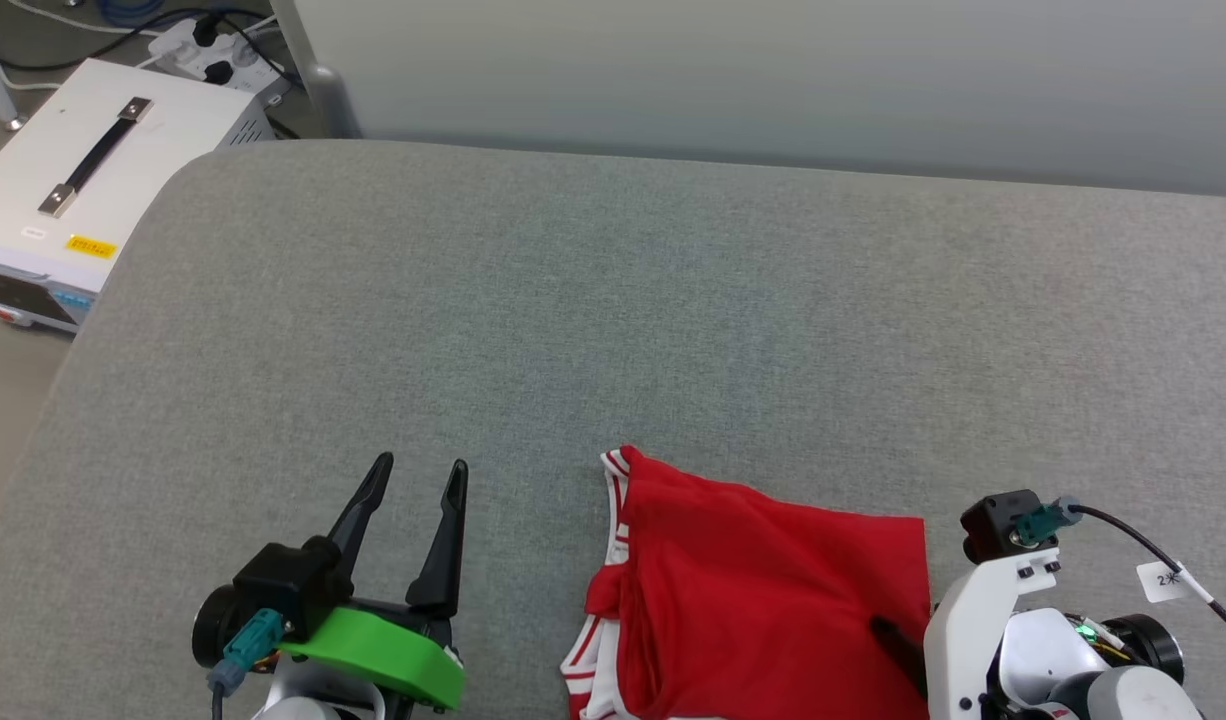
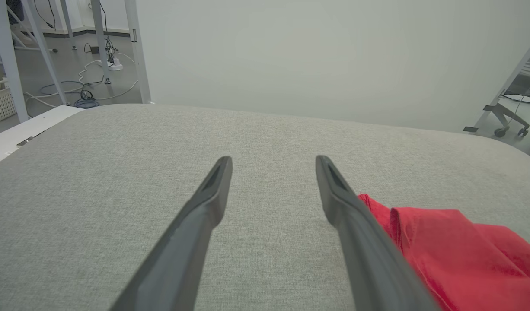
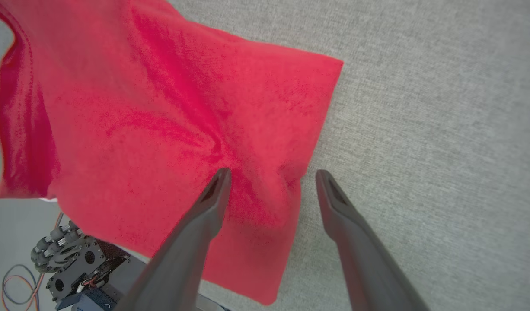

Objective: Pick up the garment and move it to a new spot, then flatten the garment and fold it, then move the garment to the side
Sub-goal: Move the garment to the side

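The right gripper (image 3: 272, 172) is being held with its fingers spread wide and nothing is being gripped. One fingertip is being held over the garment (image 1: 763, 590) and the other over the bare grey padded table (image 1: 613, 300). The left gripper (image 1: 421, 465) is likewise being held open and empty above the table's near edge, just left of the garment. The garment is being shown folded at the near edge, right of centre, red side up. Its striped trim is facing left and its lower part is reaching over that edge.
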Controlling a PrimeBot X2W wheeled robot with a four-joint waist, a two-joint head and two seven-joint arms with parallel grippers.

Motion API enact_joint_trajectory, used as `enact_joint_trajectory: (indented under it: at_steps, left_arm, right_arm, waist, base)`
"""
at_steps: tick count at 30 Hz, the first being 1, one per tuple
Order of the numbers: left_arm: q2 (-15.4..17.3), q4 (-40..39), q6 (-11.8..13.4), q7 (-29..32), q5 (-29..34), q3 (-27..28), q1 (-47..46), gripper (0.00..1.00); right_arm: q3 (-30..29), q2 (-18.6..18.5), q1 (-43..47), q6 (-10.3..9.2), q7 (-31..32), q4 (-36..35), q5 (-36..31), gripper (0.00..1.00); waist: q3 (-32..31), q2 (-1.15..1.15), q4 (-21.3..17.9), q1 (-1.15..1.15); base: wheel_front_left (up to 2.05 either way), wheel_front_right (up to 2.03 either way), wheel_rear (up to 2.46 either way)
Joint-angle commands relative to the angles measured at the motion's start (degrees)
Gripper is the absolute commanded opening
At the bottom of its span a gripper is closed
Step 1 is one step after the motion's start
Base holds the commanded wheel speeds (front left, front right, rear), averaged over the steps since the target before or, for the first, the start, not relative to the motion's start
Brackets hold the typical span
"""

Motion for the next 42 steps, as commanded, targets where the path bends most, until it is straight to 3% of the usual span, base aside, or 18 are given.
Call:
enact_joint_trajectory:
  at_steps: [1, 11, 12, 13, 14, 15, 24, 33, 42]
  left_arm:
    - [0.2, -0.1, -0.2, -0.3, -0.2, 0.0, -1.4, 1.0]
    - [0.1, -0.2, -0.2, -0.3, -0.3, -0.3, -2.7, 1.0]
    - [0.1, -0.2, -0.2, -0.3, -0.4, -0.3, -2.8, 1.0]
    - [0.1, -0.2, -0.2, -0.3, -0.4, -0.3, -2.9, 1.0]
    - [0.1, -0.2, -0.2, -0.3, -0.4, -0.3, -3.0, 1.0]
    - [0.1, -0.1, -0.2, -0.3, -0.4, -0.2, -3.0, 1.0]
    - [0.5, 0.4, -0.2, -0.3, -0.7, 0.0, -2.3, 1.0]
    - [0.8, -0.1, -0.2, -0.3, 0.3, -0.3, -1.5, 1.0]
    - [0.7, -1.1, -0.2, -0.3, 1.2, -1.9, -1.4, 1.0]
  right_arm:
    - [-0.2, 0.7, -0.9, -0.02, 0.3, 1.2, -0.5, 1.0]
    - [-1.0, 3.0, -2.4, -0.02, -0.6, 9.7, -2.9, 1.0]
    - [-0.7, 3.1, -2.4, -0.02, -0.6, 10.6, -2.9, 0.96]
    - [-0.5, 3.1, -2.4, -0.02, -0.7, 11.1, -2.9, 0.47]
    - [-0.1, 3.2, -2.5, -0.02, -1.1, 11.7, -2.9, 0.16]
    - [0.1, 3.2, -2.6, -0.02, -1.4, 12.1, -2.9, 0.0]
    - [3.3, -1.0, -5.5, -0.02, -5.8, 11.0, -3.6, 0.0]
    - [11.1, -13.1, -9.8, -0.02, -5.0, 4.9, -5.6, 0.0]
    - [13.9, -24.9, -13.4, -0.02, -4.9, 1.4, -4.7, 0.0]
  waist:
    - [1.3, 0.0, 1.4, 0.0]
    - [3.6, 0.0, 2.9, 0.0]
    - [3.7, 0.0, 2.9, 0.0]
    - [3.8, 0.0, 2.9, 0.0]
    - [3.8, 0.0, 2.9, 0.0]
    - [3.8, 0.0, 2.9, 0.0]
    - [1.7, 0.0, 0.1, 0.0]
    - [1.1, 0.0, -6.2, 0.0]
    - [3.2, 0.0, -13.8, 0.0]
  base:
    - [0.0, 0.0, 0.0]
    - [0.0, 0.0, 0.0]
    - [0.0, 0.0, 0.0]
    - [0.0, 0.0, 0.0]
    - [0.0, 0.0, 0.0]
    - [0.0, 0.0, 0.0]
    - [0.0, 0.0, 0.0]
    - [0.0, 0.0, 0.0]
    - [0.0, 0.0, 0.0]
